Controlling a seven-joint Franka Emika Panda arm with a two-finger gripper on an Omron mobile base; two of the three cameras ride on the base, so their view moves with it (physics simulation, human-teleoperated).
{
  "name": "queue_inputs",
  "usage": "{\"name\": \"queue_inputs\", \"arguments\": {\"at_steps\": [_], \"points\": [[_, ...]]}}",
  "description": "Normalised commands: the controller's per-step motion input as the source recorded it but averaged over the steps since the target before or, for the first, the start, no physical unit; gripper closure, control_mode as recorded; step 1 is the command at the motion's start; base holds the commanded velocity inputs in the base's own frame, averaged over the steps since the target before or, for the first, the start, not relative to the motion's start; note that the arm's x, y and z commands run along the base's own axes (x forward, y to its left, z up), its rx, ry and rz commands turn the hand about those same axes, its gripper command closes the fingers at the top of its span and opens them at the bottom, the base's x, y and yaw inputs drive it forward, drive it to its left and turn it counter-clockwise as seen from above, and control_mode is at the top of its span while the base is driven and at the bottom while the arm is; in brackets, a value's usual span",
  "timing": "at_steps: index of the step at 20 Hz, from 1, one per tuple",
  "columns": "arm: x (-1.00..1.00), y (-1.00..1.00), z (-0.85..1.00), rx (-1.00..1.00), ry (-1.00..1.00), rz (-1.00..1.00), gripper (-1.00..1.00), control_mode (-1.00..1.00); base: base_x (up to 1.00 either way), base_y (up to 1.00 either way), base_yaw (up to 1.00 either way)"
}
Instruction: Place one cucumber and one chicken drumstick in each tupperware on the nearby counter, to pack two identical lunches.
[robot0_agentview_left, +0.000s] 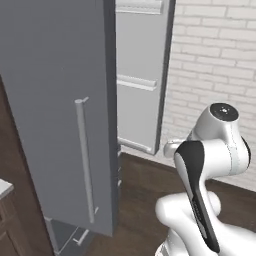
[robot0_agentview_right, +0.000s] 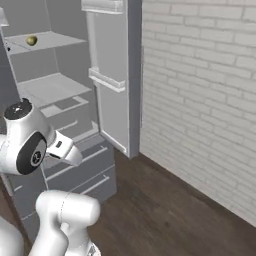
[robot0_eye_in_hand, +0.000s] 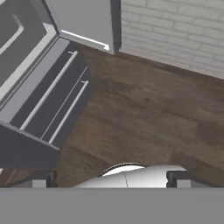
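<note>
My gripper is open, its two dark fingertips wide apart with nothing between them. It points down at dark wooden floor in front of an open grey fridge. The arm is folded up close over the base, with its white elbow raised. A corner of the pale counter over brown cabinets shows at the lower left of the left base view. The cucumber, the chicken drumstick and the tupperware are out of view.
A tall grey fridge door with a long bar handle stands open on the left. Behind it are fridge shelves and drawers. A small yellowish round thing lies on the upper shelf. A white brick wall runs along the right.
</note>
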Motion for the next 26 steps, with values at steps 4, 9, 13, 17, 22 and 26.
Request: {"name": "queue_inputs", "arguments": {"at_steps": [4, 9, 13, 17, 22, 26], "points": [[0.0, 0.0, 0.0, 0.0, 0.0, 0.0, -1.0, 1.0, 1.0, -0.5, 0.08], [0.0, 0.0, 0.0, 0.0, 0.0, 0.0, -1.0, 1.0, 0.73, -0.21, 0.54], [0.0, 0.0, 0.0, 0.0, 0.0, 0.0, -1.0, 1.0, 0.4, 0.0, 0.83], [0.0, 0.0, 0.0, 0.0, 0.0, 0.0, -1.0, 1.0, 0.71, -0.02, 0.7], [0.0, 0.0, 0.0, 0.0, 0.0, 0.0, -1.0, 1.0, 0.97, -0.17, 0.16], [0.0, 0.0, 0.0, 0.0, 0.0, 0.0, -1.0, 1.0, 1.0, -0.06, 0.03]]}}
